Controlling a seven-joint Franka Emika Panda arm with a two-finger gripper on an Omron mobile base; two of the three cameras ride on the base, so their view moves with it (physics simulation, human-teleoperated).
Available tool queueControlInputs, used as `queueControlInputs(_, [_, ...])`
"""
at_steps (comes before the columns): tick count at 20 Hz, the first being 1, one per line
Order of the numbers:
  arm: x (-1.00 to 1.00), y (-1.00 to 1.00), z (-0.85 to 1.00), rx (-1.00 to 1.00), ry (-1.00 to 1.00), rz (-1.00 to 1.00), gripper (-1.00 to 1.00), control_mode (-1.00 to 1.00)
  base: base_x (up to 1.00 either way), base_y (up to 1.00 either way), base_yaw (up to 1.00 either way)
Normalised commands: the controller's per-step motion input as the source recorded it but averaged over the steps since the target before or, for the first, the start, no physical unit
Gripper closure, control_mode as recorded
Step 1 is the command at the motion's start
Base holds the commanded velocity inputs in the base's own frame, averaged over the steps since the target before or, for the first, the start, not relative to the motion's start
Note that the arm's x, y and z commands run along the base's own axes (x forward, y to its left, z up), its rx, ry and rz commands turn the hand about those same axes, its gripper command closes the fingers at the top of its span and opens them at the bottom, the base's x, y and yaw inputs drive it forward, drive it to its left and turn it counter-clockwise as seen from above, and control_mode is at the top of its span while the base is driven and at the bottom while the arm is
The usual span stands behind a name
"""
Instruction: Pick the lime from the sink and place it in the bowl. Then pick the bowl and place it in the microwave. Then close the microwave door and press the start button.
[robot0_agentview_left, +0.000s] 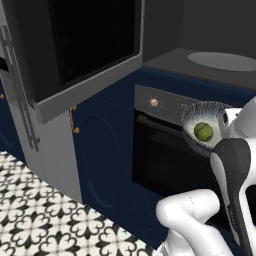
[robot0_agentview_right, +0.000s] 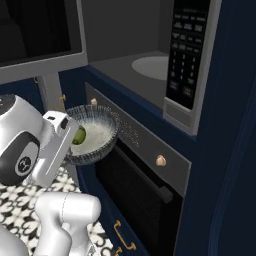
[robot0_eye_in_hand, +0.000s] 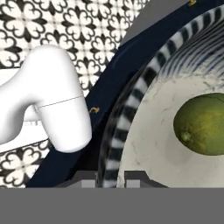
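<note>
One end effector (robot0_eye_in_hand: 110, 178) is nearly closed on the striped rim of the bowl (robot0_agentview_right: 97, 135), which it holds up in the air in front of the oven (robot0_agentview_right: 145, 195), with the lime (robot0_agentview_left: 203, 131) lying inside. The microwave (robot0_agentview_right: 145, 67) is further, above and beyond the bowl, its cavity open; the microwave door (robot0_agentview_left: 75, 55) stands swung out. I think the bowl must rise and go forward. The finger tips show on either side of the rim.

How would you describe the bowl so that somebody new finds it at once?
Find the black oven under the open microwave. In front of it the gripper holds up a round striped bowl by its rim. It alone holds a lime.
</note>
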Motion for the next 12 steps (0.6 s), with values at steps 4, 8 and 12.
queueControlInputs(4, [-0.3, 0.23, 0.57, 0.0, -0.35, -0.07, 1.0, -1.0, 0.0, 0.0, 0.0])
queueControlInputs(8, [-0.11, 0.02, 1.0, -0.01, 0.0, -0.05, 1.0, -1.0, 0.0, 0.0, 0.0])
queueControlInputs(12, [0.26, -0.01, 0.73, -0.04, -0.19, -0.14, 1.0, -1.0, 0.0, 0.0, 0.0])
